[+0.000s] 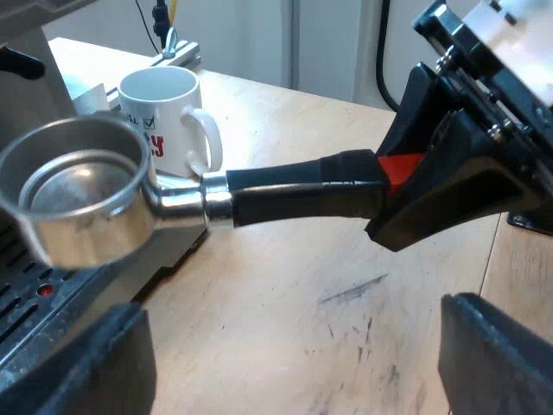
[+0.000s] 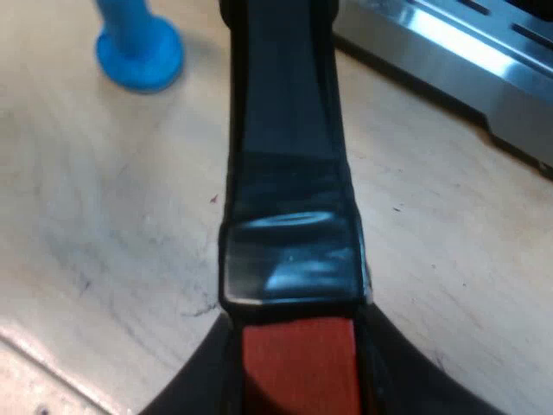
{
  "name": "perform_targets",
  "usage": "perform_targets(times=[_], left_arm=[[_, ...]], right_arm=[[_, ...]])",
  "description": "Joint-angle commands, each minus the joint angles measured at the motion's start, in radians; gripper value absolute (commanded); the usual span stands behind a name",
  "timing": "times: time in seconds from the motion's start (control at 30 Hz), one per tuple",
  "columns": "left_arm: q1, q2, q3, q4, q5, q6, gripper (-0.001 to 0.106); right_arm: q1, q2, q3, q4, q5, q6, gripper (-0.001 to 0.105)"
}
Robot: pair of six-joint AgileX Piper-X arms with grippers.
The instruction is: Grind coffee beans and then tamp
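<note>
The metal holder (image 1: 78,194) hangs above the wooden table with its empty basket over the edge of the espresso machine's drip tray (image 1: 26,298). Its dark handle (image 1: 294,186) ends in red (image 2: 298,363). My right gripper (image 1: 415,186) is shut on that red end, and its fingers (image 2: 194,385) flank the handle in the right wrist view. My left gripper (image 1: 294,367) stands open over bare table below the handle, with nothing between its fingers (image 1: 86,363). A blue tamper (image 2: 138,47) stands upright on the table beyond the handle.
A white mug (image 1: 168,117) with printed lettering stands beside the machine, just behind the holder's basket. The handle points away from the machine's steel base (image 2: 484,69). Scuffed wooden table (image 1: 346,303) lies under both grippers.
</note>
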Motion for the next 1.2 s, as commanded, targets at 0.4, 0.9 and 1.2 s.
perform_targets(times=[0.4,0.9,1.2], left_arm=[[-0.005,-0.007,-0.005,0.004,0.006,-0.019,0.07],[-0.005,-0.007,-0.005,0.004,0.012,-0.045,0.07],[-0.005,-0.007,-0.005,0.004,0.012,-0.045,0.07]], right_arm=[[-0.002,-0.147,0.114,-0.093,-0.048,-0.158,0.0],[-0.117,-0.214,0.235,-0.216,-0.232,-0.398,0.0],[-0.277,-0.214,0.254,-0.248,-0.402,-0.598,0.0]])
